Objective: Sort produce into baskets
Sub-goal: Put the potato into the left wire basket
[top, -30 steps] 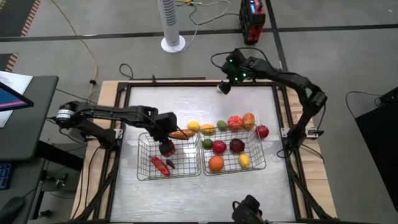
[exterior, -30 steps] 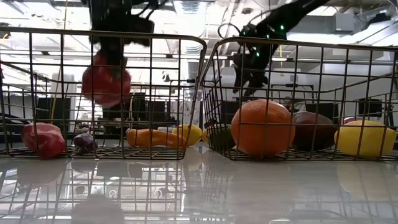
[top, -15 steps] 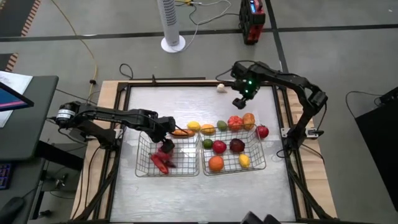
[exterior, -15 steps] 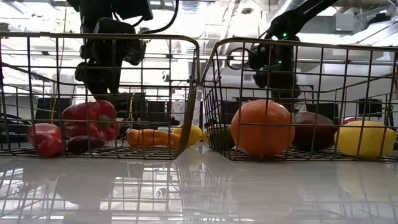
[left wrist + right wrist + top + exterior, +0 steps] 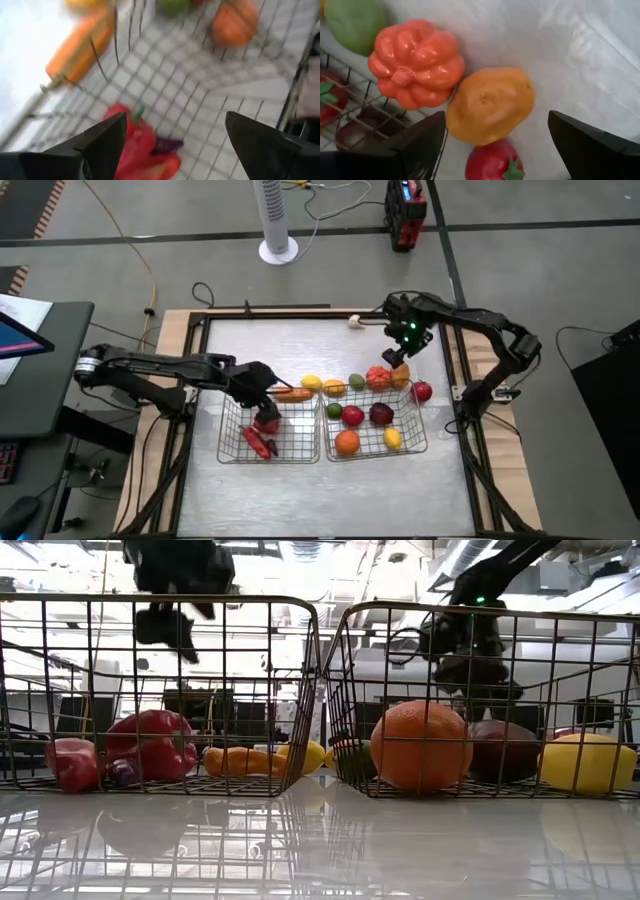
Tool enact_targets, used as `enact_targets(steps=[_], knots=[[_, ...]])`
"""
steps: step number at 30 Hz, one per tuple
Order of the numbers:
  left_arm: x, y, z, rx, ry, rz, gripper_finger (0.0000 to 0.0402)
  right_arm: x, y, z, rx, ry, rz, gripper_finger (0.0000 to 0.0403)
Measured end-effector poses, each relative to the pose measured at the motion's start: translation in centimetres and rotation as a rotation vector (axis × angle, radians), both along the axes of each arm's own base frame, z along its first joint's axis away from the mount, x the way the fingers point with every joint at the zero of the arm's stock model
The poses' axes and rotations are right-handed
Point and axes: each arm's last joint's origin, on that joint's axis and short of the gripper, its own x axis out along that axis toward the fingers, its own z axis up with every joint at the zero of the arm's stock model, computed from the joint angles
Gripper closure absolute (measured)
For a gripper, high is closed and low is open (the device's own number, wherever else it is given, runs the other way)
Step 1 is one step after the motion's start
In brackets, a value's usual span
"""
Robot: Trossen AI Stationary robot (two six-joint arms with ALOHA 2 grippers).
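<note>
High view: the left gripper (image 5: 262, 393) hangs wide open and empty above the left silver wire-mesh basket (image 5: 232, 452), where a red bell pepper (image 5: 267, 420) lies. Right wrist view: the right gripper (image 5: 495, 150), fingers spread and empty, hovers over a ribbed orange pumpkin (image 5: 415, 62) and a smooth orange fruit (image 5: 490, 105) on the table.

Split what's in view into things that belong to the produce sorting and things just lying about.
Job: left basket; right basket; red pepper; orange; carrot; pumpkin; left gripper; right gripper.
Lying about: standing fan; red device; yellow cable.
</note>
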Motion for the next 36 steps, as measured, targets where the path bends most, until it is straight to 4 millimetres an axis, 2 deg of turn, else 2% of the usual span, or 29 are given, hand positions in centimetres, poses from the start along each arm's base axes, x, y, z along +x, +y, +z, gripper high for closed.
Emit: enact_targets(steps=[4,8,14,20,29,33,36], knots=[[-1.1,0.3,1.8,0.122,-0.099,0.090,0.0087,-1.3,1.2,-0.7,-0.042,-0.043,-0.108,0.0026],[-1.9,1.3,2.6,0.219,-0.137,0.173,0.0088,-1.9,2.1,-1.5,-0.062,-0.034,-0.182,0.0026],[-2.2,3.1,2.8,0.249,-0.136,0.189,0.0089,-1.2,3.5,-3.5,-0.095,-0.035,-0.201,0.0026],[-2.5,4.1,3.0,0.195,-0.147,0.169,0.0089,-1.0,4.4,-5.2,-0.100,0.008,-0.196,0.0027],[-3.4,4.7,3.6,0.248,-0.169,0.123,0.0089,-0.5,4.2,-4.5,-0.141,-0.027,-0.147,0.0076],[-3.7,5.0,3.9,0.257,-0.185,0.111,0.0089,0.4,3.7,-2.7,-0.164,-0.056,-0.114,0.0075],[-3.9,5.3,4.0,0.256,-0.196,0.117,0.0089,1.4,3.0,-0.4,-0.203,-0.115,-0.091,0.0069]])
